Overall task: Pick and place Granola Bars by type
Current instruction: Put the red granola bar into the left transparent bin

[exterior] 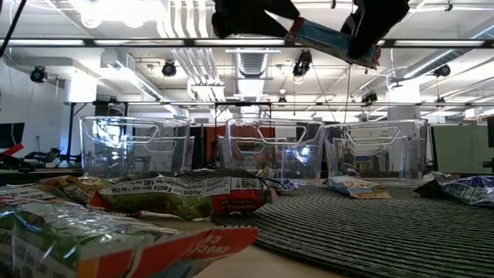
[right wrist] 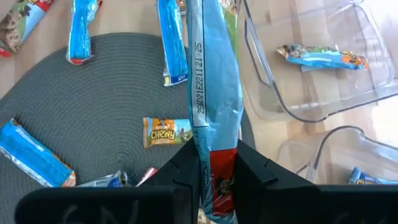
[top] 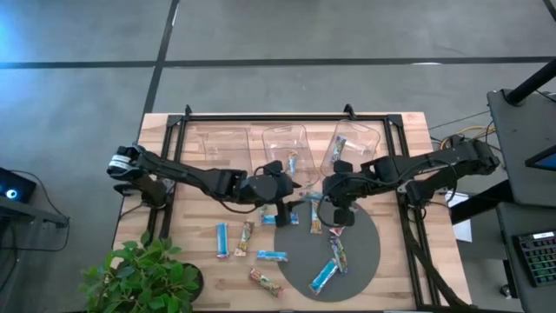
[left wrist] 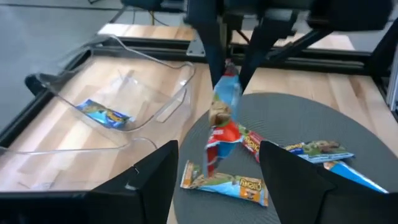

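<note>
beneath me a wooden table (top: 195,226) stands on a grey floor, with a round dark mat (top: 365,248) toward its right and a potted plant (top: 143,274) at its near left corner. three clear bins (top: 282,143) sit in a row along the far edge; the middle one and the right one (top: 354,143) each have a bar lying inside, the left one (top: 213,143) i cannot read. my left arm stretches from the table's left edge in toward the centre, low and nearly flat, and my left gripper (top: 280,214) hangs just off the mat's left rim with its fingers about half open, holding nothing. my right arm reaches in from the right edge, bent at the elbow, and my right gripper (top: 340,211) hangs above the mat's far edge, fingers (right wrist: 186,171) pinched tight on one end of a blue wrapped bar (right wrist: 211,81) with a red end; the bar dangles clear of the mat between the two grippers. the other granola bars (top: 271,256) lie scattered: several on the bare wood left of the mat, blue ones and multicoloured ones mixed, and a few more on the mat itself, among them a small yellow-ended bar (right wrist: 166,132) lying flat under the held one.
</note>
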`<action>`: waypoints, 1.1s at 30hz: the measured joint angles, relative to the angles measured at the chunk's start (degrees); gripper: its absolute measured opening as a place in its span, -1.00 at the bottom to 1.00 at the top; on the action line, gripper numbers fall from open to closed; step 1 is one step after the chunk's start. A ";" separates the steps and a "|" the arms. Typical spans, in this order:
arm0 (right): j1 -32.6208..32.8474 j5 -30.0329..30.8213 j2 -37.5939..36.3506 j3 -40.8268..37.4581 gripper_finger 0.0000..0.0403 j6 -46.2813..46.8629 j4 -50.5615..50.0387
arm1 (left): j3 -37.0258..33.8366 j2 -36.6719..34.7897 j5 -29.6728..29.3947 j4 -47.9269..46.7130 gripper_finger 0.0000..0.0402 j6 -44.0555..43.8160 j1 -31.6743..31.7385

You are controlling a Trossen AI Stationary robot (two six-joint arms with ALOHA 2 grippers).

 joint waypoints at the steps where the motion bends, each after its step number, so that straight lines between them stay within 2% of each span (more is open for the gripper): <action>1: 0.00 0.00 0.00 0.00 -0.74 -0.53 0.19 | 0.07 0.52 0.81 0.92 0.04 0.73 0.06; 10: 0.00 0.00 0.02 0.00 -0.74 -2.11 1.19 | 3.73 4.72 1.27 1.74 0.04 3.83 0.89; 20: 0.00 -0.04 0.03 -0.02 -0.74 -2.11 1.20 | 4.37 5.31 1.94 1.70 -0.01 3.78 1.94; 26: 0.00 -0.04 0.02 -0.02 -0.74 -2.51 1.21 | 4.37 5.31 2.97 1.70 -0.17 3.36 1.94; 33: 0.00 -0.02 0.02 -0.02 -0.74 -2.53 1.22 | 4.37 5.31 3.00 1.70 -0.47 3.19 2.09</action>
